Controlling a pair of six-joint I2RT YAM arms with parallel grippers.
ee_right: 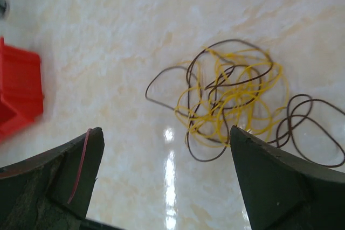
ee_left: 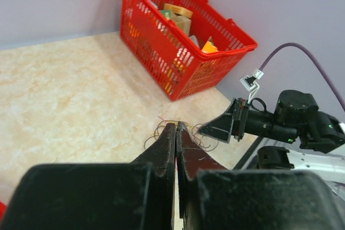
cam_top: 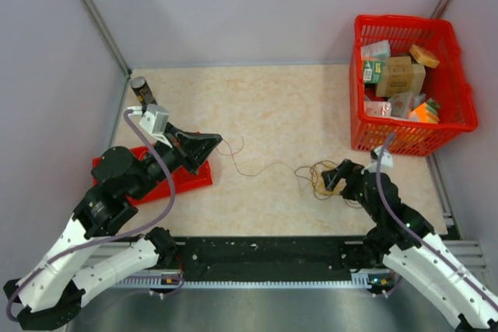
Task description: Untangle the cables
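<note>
The cables are a small tangle (cam_top: 320, 178) of thin yellow and dark brown wires lying on the table at the right. One thin strand (cam_top: 268, 167) runs from it leftwards to my left gripper (cam_top: 216, 142). In the left wrist view that gripper (ee_left: 176, 124) is shut, with a thin red strand pinched between its jaws. My right gripper (cam_top: 333, 176) hovers at the tangle. In the right wrist view it (ee_right: 165, 130) is open, the tangle (ee_right: 237, 95) just beyond its fingertips and nothing between them. A thin red line runs along its left finger (ee_right: 81, 165).
A red basket (cam_top: 412, 144) full of small boxes stands at the back right and also shows in the left wrist view (ee_left: 161, 25). A flat red tray (cam_top: 194, 180) lies under my left arm. A dark bottle (cam_top: 140, 87) stands at the back left. Grey walls enclose the table.
</note>
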